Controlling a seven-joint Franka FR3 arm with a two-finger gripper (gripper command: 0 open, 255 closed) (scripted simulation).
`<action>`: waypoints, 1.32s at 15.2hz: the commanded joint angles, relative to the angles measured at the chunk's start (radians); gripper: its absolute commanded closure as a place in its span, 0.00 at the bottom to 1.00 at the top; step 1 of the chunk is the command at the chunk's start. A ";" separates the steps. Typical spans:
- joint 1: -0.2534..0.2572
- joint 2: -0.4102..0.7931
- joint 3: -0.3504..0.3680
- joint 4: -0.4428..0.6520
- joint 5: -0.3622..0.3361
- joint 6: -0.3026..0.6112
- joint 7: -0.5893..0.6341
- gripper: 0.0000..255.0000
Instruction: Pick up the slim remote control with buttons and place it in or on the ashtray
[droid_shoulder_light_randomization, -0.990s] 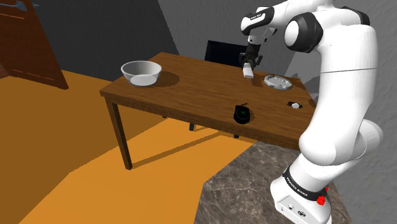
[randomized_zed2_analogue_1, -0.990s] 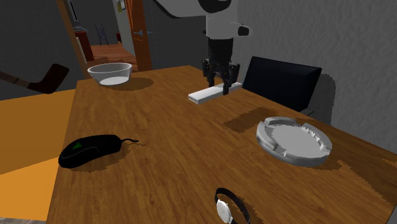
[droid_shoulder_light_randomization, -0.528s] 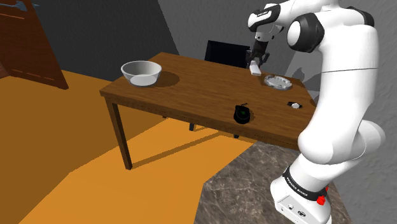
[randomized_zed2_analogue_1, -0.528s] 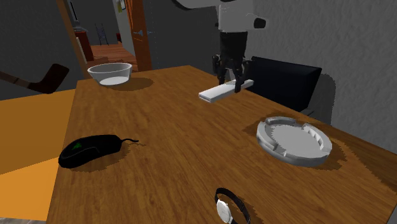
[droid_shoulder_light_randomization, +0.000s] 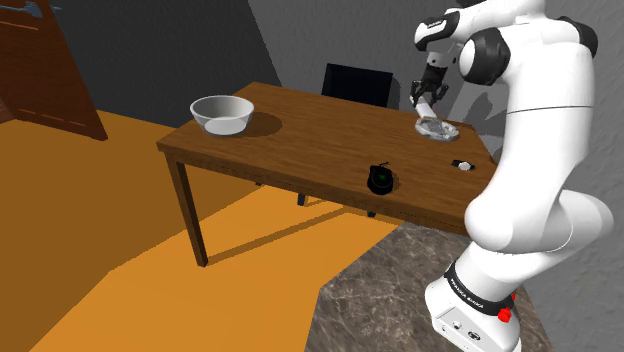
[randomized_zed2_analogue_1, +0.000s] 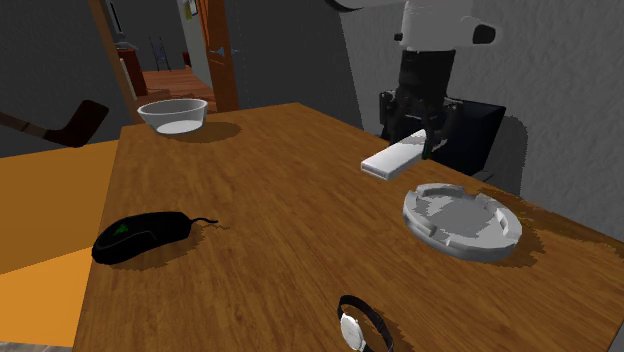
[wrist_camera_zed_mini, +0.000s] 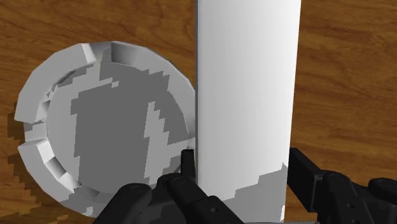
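Note:
My black gripper (randomized_zed2_analogue_1: 416, 130) is shut on a plain white slim remote (randomized_zed2_analogue_1: 387, 160), which hangs level above the wooden table (randomized_zed2_analogue_1: 270, 200). The grey round ashtray (randomized_zed2_analogue_1: 462, 220) with notched rim lies on the table just beside and below the remote. In the wrist view the remote (wrist_camera_zed_mini: 248, 89) runs out from between the fingers (wrist_camera_zed_mini: 188, 163), and its long edge overlaps the rim of the ashtray (wrist_camera_zed_mini: 95, 121). From the shoulder camera the gripper (droid_shoulder_light_randomization: 428, 97) hovers over the ashtray (droid_shoulder_light_randomization: 437, 129) near the table's far end.
A black mouse (randomized_zed2_analogue_1: 140, 237) lies near the table's front edge, and a wristwatch (randomized_zed2_analogue_1: 358, 325) lies closer to the camera. A white bowl (randomized_zed2_analogue_1: 173, 114) stands at the far corner. A dark chair (randomized_zed2_analogue_1: 470, 135) sits behind the table, against a grey wall.
The gripper has carried the remote across the table toward the ashtray, rightward in both exterior views. It now hangs beside the ashtray. The grip is unchanged.

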 joint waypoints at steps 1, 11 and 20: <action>-0.039 0.025 -0.005 0.038 0.011 -0.014 -0.039 1.00; -0.169 0.134 -0.011 0.162 0.048 -0.032 -0.157 1.00; -0.159 0.152 -0.005 0.070 0.057 0.076 -0.165 1.00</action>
